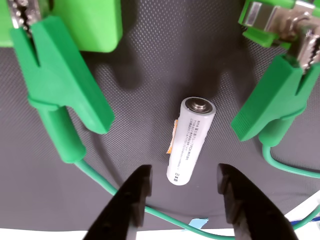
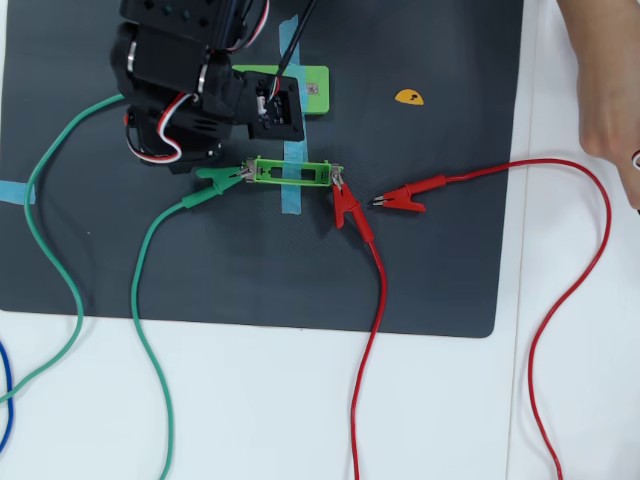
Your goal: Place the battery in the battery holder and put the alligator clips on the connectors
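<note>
Evidently the battery holder (image 2: 291, 173) holds no battery (image 1: 190, 140).

The battery (image 1: 191, 140) is white with a silver end cap and fine grey print, and an orange scrap lies partly under it. The alligator clips (image 1: 64, 82) beside it wear bright green sleeves on green wire; two others (image 2: 347, 208) are red. The battery holder (image 2: 290, 173) is bright green on a dark grey, finely dotted mat (image 2: 440, 280), with black gripper (image 1: 184, 186) fingers
</note>
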You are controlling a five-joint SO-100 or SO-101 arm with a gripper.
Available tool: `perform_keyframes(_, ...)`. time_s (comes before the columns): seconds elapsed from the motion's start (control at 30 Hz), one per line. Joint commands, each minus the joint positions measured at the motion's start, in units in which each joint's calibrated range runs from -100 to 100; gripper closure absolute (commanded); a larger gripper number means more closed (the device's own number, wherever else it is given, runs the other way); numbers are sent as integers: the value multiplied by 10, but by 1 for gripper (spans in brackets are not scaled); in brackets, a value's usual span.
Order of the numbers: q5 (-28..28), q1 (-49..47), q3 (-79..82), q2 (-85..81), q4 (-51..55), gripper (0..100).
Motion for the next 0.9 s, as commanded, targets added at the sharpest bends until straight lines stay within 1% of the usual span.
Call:
perform_keyframes(0.0,6,11,-32,-3,-3,87)
perform_keyframes(0.13,5,24,-33,-5,-8,87)
perform_keyframes(0.23,-2,40,-31,-4,-40,87)
perform_keyframes(0.33,-22,53,-33,-1,-51,87)
perform_keyframes(0.87,-26,35,-27,1,-47,87)
